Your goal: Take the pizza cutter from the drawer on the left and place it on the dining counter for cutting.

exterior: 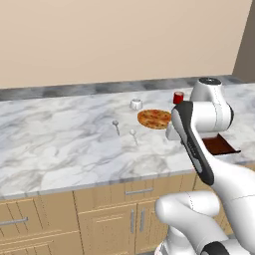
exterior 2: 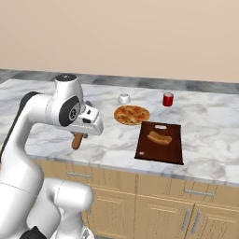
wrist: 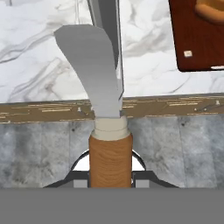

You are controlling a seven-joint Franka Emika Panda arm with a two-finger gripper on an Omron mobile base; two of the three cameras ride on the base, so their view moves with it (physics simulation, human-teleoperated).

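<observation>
We are clamping our fingers (wrist: 110, 181) on the brown-handled, silver-wheeled pizza cutter (wrist: 108, 131) above the white marble tabletop's (exterior 2: 205, 116) near edge.

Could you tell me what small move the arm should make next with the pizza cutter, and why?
Probably carry it forward and lower: the gripper holds the pizza cutter by its handle above the dining counter edge, floor showing below, so it isn't safely over marble yet.

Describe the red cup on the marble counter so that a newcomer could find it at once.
Start at the marble counter and find the dark cutting board. Behind it, toward the wall, stands the red cup, the one red thing there, right of the white bowl.
</observation>
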